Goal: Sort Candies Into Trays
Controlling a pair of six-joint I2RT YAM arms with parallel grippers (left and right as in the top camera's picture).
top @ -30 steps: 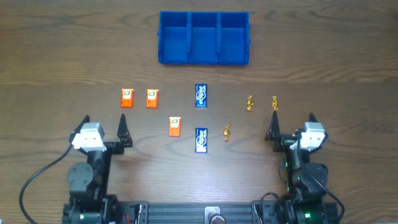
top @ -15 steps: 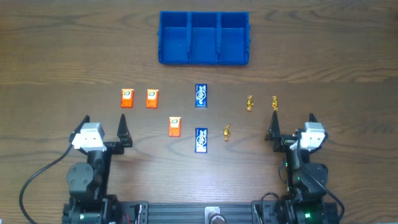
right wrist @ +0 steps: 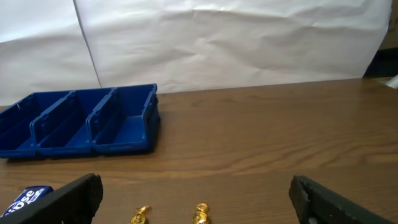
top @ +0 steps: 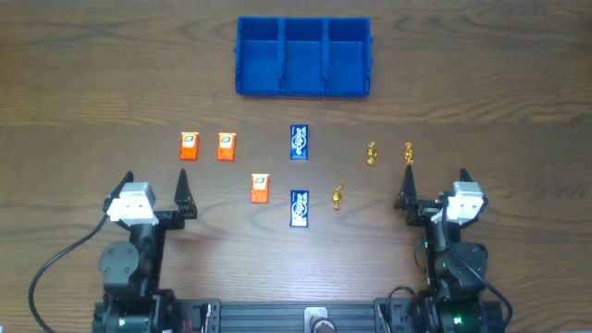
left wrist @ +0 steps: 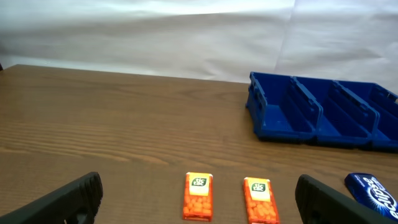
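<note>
Candies lie loose on the tabletop (top: 83,102), near the tools: three orange boxes (top: 227,146), two blue bars (top: 299,142), three gold twists (top: 371,154). All look light. The boxes seem stiff and slick, best pinched across their narrow sides. The tray (top: 303,90) has three empty bins. Left tool (top: 154,182) and right tool (top: 435,182) gape, holding nothing.

Left arm (top: 137,205) and right arm (top: 458,205) sit folded low, jaws wide apart.
</note>
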